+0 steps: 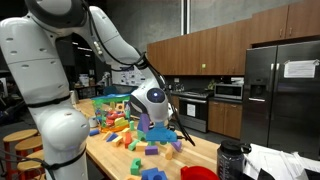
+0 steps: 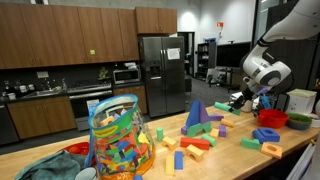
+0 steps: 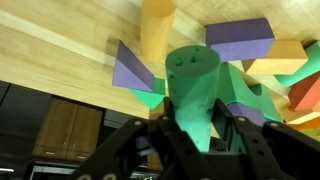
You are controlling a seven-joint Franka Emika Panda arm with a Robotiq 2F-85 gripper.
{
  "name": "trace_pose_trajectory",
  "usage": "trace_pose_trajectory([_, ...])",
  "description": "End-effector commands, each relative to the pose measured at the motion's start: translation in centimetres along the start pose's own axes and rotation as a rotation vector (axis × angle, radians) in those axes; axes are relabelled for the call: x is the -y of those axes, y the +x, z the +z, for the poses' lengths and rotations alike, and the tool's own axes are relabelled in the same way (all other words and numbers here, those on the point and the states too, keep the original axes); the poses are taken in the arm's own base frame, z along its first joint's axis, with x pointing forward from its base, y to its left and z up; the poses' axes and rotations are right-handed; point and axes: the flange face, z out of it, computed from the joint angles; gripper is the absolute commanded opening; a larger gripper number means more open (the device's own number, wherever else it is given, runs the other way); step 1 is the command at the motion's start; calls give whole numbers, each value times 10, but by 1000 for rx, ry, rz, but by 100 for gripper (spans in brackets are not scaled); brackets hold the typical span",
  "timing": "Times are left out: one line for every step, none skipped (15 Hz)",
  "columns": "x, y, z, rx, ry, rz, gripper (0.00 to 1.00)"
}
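Observation:
In the wrist view my gripper is shut on a green cylinder block, one finger on each side, just above a wooden table. Around the cylinder lie purple wedge blocks, a purple block, a yellow cylinder and green pieces. In both exterior views the gripper hangs low over a pile of coloured blocks on the table. The green cylinder can be made out only in the second.
A clear mesh bag full of blocks stands on the table. A tall blue wedge and loose blocks lie mid-table. Red bowls and a black bottle sit near the edge. A fridge stands behind.

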Motion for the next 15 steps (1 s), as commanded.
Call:
trace_pose_trajectory([0,0,0,0,0,0,41])
trace_pose_trajectory([0,0,0,0,0,0,41])
trace_pose_trajectory([0,0,0,0,0,0,41])
trace_pose_trajectory([0,0,0,0,0,0,41])
trace_pose_trajectory([0,0,0,0,0,0,41])
trace_pose_trajectory([0,0,0,0,0,0,41])
trace_pose_trajectory([0,0,0,0,0,0,41])
trace_pose_trajectory([0,0,0,0,0,0,41])
trace_pose_trajectory([0,0,0,0,0,0,41])
trace_pose_trajectory([0,0,0,0,0,0,41])
trace_pose_trajectory([0,0,0,0,0,0,41])
trace_pose_trajectory([0,0,0,0,0,0,41])
trace_pose_trajectory([0,0,0,0,0,0,41])
trace_pose_trajectory([-3,2,-2,-12,-22,14,16])
trace_pose_trajectory([-5,4,-4,-25,-35,33,16])
